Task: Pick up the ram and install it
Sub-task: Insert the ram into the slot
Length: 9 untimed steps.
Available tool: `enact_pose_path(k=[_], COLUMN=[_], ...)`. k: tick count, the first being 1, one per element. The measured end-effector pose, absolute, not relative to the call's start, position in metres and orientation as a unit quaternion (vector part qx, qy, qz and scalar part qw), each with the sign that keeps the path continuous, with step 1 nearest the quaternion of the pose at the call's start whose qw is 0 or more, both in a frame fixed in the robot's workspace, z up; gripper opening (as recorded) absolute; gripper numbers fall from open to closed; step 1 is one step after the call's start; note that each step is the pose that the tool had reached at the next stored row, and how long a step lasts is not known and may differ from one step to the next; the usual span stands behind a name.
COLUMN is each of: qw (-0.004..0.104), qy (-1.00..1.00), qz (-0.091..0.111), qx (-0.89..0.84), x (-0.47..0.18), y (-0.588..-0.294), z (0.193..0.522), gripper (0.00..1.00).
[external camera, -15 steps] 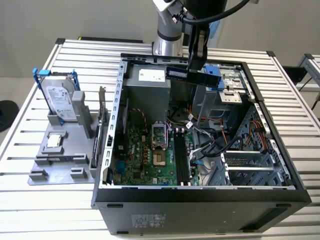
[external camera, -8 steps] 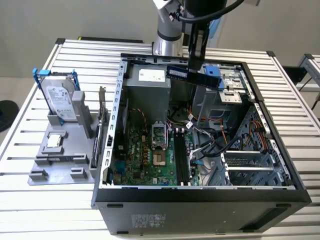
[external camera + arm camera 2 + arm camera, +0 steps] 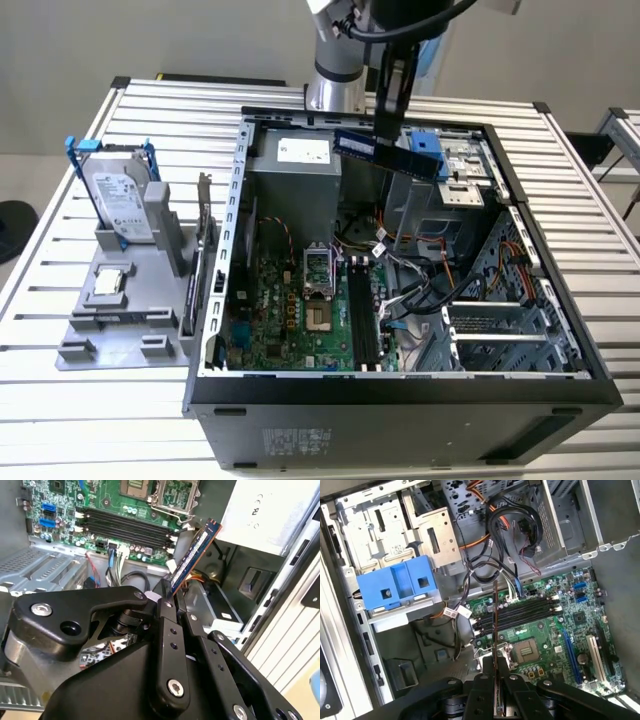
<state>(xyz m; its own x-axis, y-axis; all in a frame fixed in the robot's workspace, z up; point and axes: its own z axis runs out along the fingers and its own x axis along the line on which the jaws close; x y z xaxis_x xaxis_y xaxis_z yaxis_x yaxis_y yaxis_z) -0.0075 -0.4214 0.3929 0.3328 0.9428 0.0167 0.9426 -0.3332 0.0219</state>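
Black end effector, matte linked fingers, recessed hex screws, silver cylindrical arm joint

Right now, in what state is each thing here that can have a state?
gripper, shut on the ram
ram, held above the open case, not seated in a slot
memory slots, all empty
case, on its side, open
hard drive, upright in the grey holder, outside the case
processor chip, flat on the grey holder

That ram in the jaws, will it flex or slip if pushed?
Probably stiff: the ram juts straight from the gripper without sagging. Likely light, being so thin. It might tilt, since the jaws grip only its edge.
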Motion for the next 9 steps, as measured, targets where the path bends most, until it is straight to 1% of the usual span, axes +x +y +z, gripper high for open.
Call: enact_pose_path(k=[9], qw=[0.005], qy=[0.544], qz=[0.013], qx=[0.839], x=[-0.0075], y=[-0.4214], z=[0.3928], gripper=[0.0])
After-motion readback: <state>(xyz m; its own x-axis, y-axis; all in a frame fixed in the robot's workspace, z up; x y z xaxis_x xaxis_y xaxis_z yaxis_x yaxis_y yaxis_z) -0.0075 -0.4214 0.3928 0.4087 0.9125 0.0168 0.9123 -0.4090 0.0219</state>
